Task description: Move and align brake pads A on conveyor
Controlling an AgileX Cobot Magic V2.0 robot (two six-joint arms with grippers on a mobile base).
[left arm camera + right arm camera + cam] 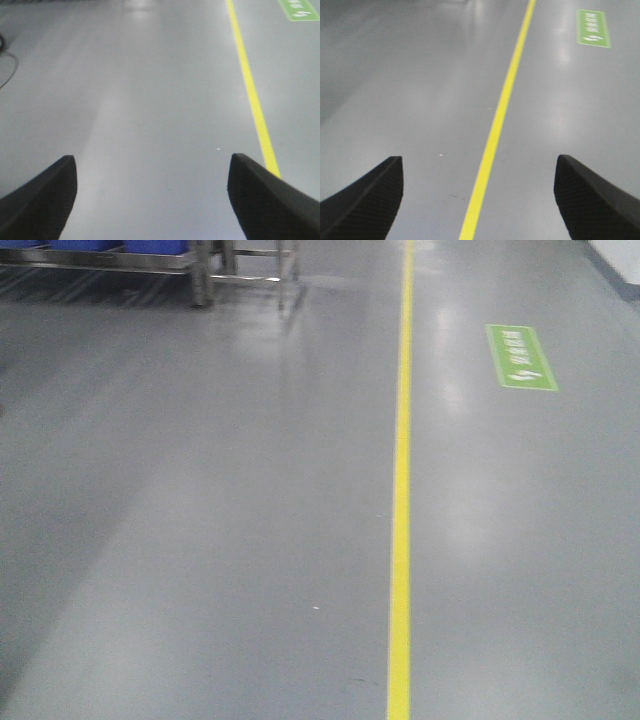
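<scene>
Grey floor below wide-spread left end effector, right end effector

Soft overhead glare on floor, slight blur

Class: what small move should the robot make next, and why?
Probably roll the base toward the metal rack, arms held: no pads or belt show, only grey floor, a yellow line and a green sign; left gripper and right gripper hang open, empty.

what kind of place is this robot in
Probably a factory or warehouse aisle: a glossy grey floor with a painted yellow lane line, a green floor sign, and a steel rack carrying blue bins at the far end.
</scene>
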